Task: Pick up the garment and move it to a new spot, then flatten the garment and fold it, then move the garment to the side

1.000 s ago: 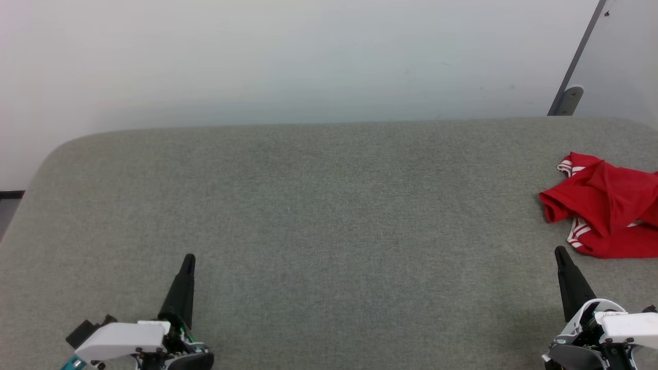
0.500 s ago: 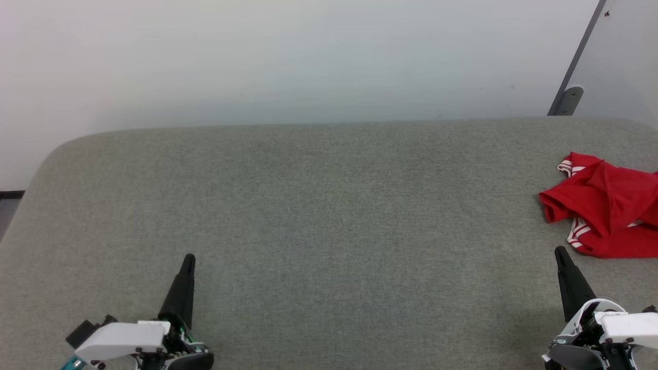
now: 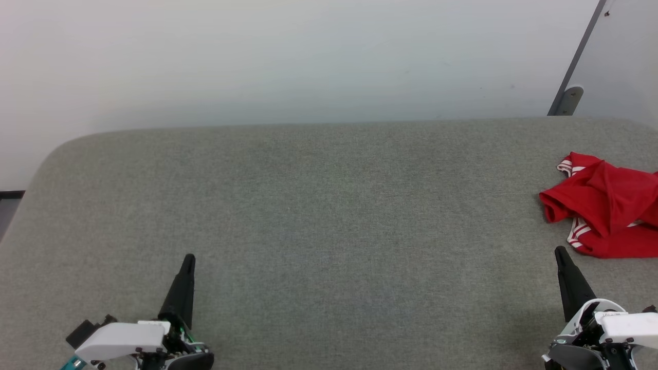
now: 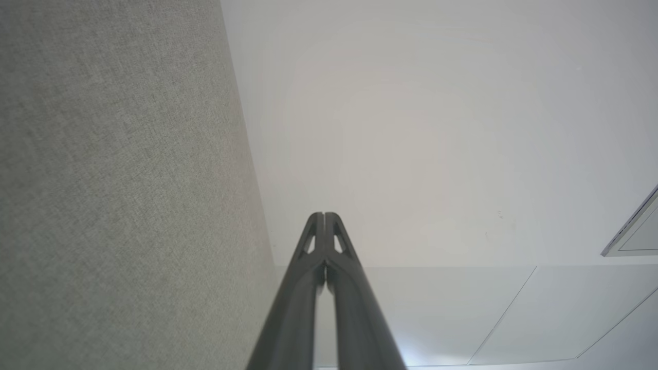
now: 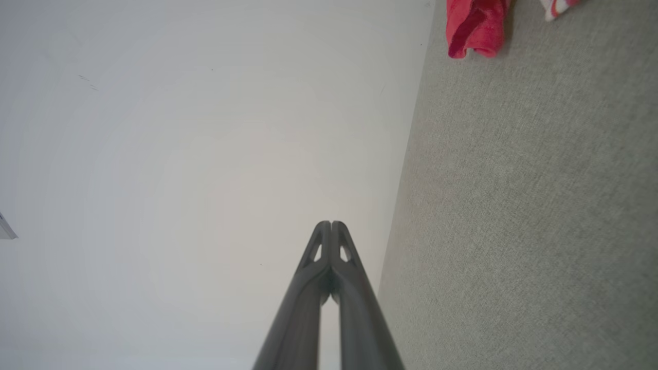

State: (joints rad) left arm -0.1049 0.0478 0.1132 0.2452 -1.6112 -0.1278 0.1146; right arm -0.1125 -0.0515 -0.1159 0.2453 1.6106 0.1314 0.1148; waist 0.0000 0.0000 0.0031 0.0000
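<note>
The garment [image 3: 606, 205], a bright red shirt with white-and-red striped trim, lies crumpled at the far right of the grey cloth surface [image 3: 318, 216], cut off by the head view's right edge. A red fold of the garment [image 5: 475, 25] shows at the top of the right wrist view. My right gripper [image 3: 559, 252] sits at the lower right, just below and left of the shirt, apart from it, fingers pressed together and empty [image 5: 331, 224]. At the lower left my left gripper [image 3: 188, 258] is shut on nothing [image 4: 324, 215], far from the shirt.
The grey padded surface has a rounded far-left corner [image 3: 56, 149] and ends at a pale wall [image 3: 308, 61]. A slanted grey post with a bracket [image 3: 568, 100] stands at the back right. Open cloth lies between the two grippers.
</note>
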